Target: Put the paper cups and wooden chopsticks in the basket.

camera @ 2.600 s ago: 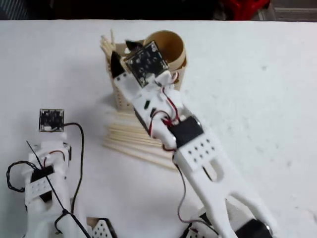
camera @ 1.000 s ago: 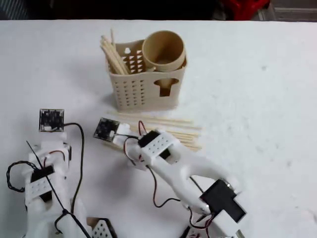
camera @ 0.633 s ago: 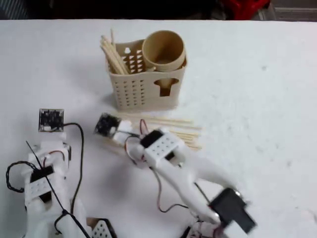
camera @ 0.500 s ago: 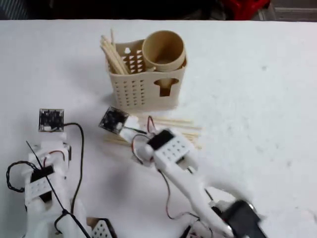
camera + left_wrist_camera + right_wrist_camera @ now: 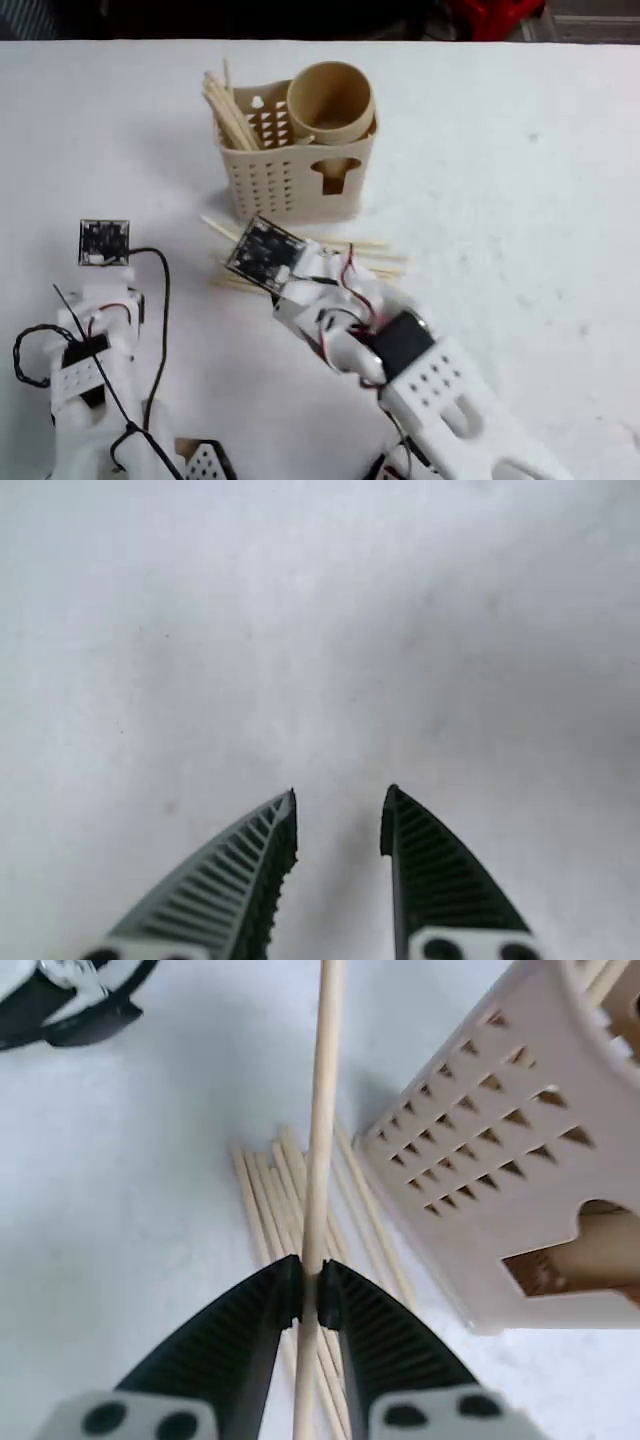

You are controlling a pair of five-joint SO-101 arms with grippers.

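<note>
The right tool is clamped on a single wooden chopstick, its two ribbed fingers pressed against the stick from either side. The stick runs straight out ahead of the fingertips and past the near corner of the basket. Directly beneath that tool, the loose chopsticks lie in a flat row on the white counter, just beside the basket's perforated wall. The basket stands upright just beyond the tool. A brown paper cup sits in it on the side farther from the left arm, and a bundle of chopsticks leans out of its other corner. The left tool is well apart from all of this, its fingers spread with a clear gap between the tips and bare counter below them.
</note>
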